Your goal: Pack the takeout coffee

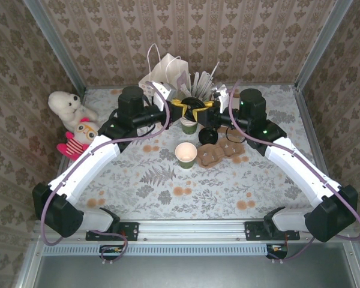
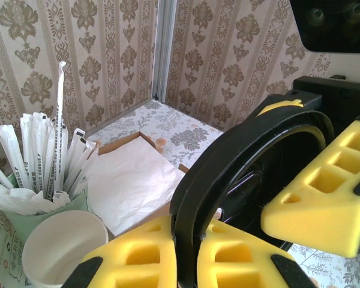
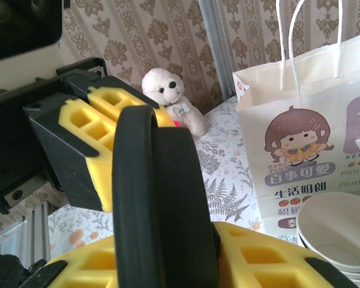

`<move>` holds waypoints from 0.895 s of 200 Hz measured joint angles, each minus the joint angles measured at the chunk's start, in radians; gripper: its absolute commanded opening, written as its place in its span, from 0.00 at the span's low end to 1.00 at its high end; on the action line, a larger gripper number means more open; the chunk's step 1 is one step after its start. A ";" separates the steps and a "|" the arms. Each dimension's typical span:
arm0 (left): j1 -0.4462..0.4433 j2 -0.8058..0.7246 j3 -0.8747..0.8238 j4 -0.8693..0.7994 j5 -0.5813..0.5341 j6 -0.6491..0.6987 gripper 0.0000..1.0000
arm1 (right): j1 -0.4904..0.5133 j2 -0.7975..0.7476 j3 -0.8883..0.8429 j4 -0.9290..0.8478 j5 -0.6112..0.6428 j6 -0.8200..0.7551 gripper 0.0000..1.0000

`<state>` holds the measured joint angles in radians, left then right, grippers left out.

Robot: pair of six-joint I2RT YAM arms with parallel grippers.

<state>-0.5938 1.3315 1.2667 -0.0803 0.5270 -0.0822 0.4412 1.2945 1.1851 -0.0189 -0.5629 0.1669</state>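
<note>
A round black lid (image 1: 192, 111) hangs on edge above the table's far middle, gripped from one side. My left gripper (image 1: 181, 107) is shut on its rim; in the left wrist view the yellow fingers (image 2: 138, 258) pinch the lid (image 2: 240, 150). From the other side my right gripper (image 1: 205, 111) is closing on the same lid (image 3: 162, 180). A small green cup (image 1: 189, 126) stands right under the lid. A second green cup (image 1: 186, 155) stands open nearer me. The white paper bag (image 1: 165, 75) stands upright behind the left gripper.
A green holder of white straws (image 1: 204, 81) and a stack of cream cups (image 3: 339, 231) stand beside the bag (image 3: 300, 132). A brown cardboard cup carrier (image 1: 219, 151) lies right of the open cup. Two plush toys (image 1: 69, 108) sit at the left wall.
</note>
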 measured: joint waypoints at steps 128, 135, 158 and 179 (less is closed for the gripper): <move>0.037 -0.014 -0.018 -0.002 0.071 0.000 0.46 | 0.031 0.000 0.029 -0.019 0.100 -0.152 0.01; 0.048 -0.022 -0.027 -0.003 0.089 -0.002 0.55 | 0.035 0.000 0.039 -0.024 0.119 -0.187 0.00; 0.099 -0.067 -0.065 -0.014 0.149 -0.019 0.76 | 0.046 0.000 0.063 -0.043 0.177 -0.314 0.00; 0.158 -0.126 -0.105 -0.032 0.204 -0.025 0.99 | 0.063 0.000 0.081 -0.081 0.225 -0.459 0.00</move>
<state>-0.4355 1.2057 1.1622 -0.1120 0.7307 -0.1074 0.5037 1.2942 1.2663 -0.1001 -0.3374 -0.2916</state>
